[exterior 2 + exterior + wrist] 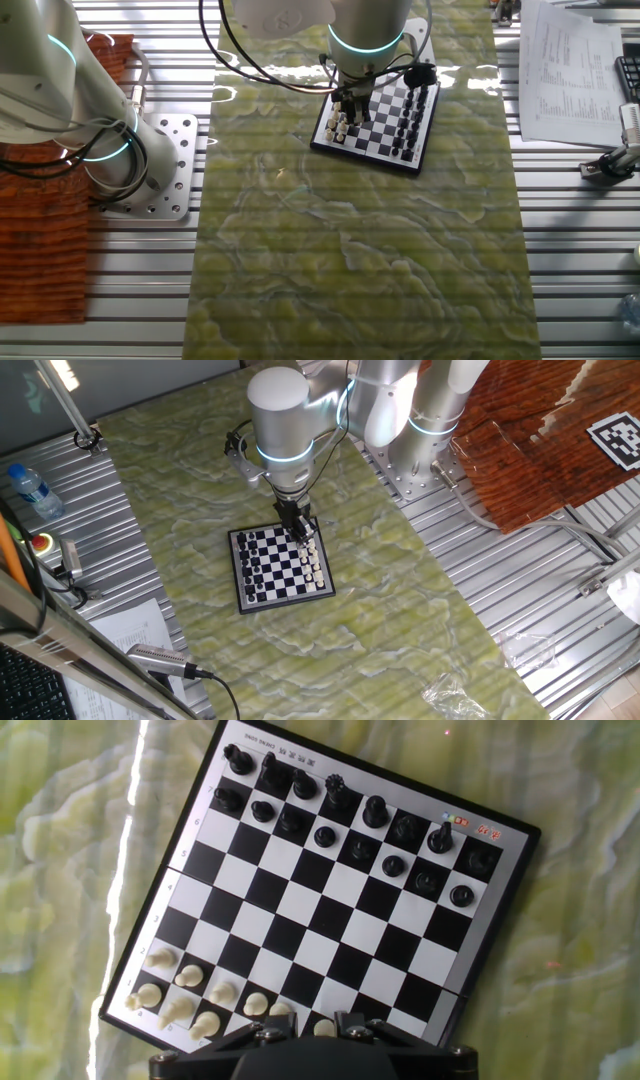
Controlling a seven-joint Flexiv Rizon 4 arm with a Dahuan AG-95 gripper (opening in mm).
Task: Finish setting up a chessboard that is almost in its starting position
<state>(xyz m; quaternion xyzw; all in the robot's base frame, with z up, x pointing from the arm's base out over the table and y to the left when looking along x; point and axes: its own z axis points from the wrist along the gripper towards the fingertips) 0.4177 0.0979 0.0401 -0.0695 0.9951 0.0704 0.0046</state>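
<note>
I see the chessboard (pixel 281 565) lying flat on the green marbled cloth (pixel 400 610) that covers the middle of my bench (pixel 560 610). It sits a bit crooked, not lined up with the cloth's edges. The board has black and white squares and a dark frame.

In the hand view, the dark pieces (pixel 340 810) stand in two rows along the far side of the board. One corner square in the back row, next to the red print on the frame, looks bare. The cream pieces (pixel 185 1000) stand in two rows along the near side, but I only see the ones on the left. The rest are hidden under the gripper.

My gripper (pixel 303 530) hangs right above the cream side of the board. In the other fixed view it (pixel 345 103) is just over the cream pieces, very close to them. In the hand view its dark base and fingers show at the bottom edge. I cannot tell if it is gaping, pinched together, or holding a piece, because the fingers are too small and too hidden to see well.

Farther out, a water bottle (pixel 32 490) lies on the metal part of the bench. A sheet of printed paper (pixel 575 75) lies by the edge. A rusty-orange cloth (pixel 520 450) sits near the arm's base (pixel 160 165).
</note>
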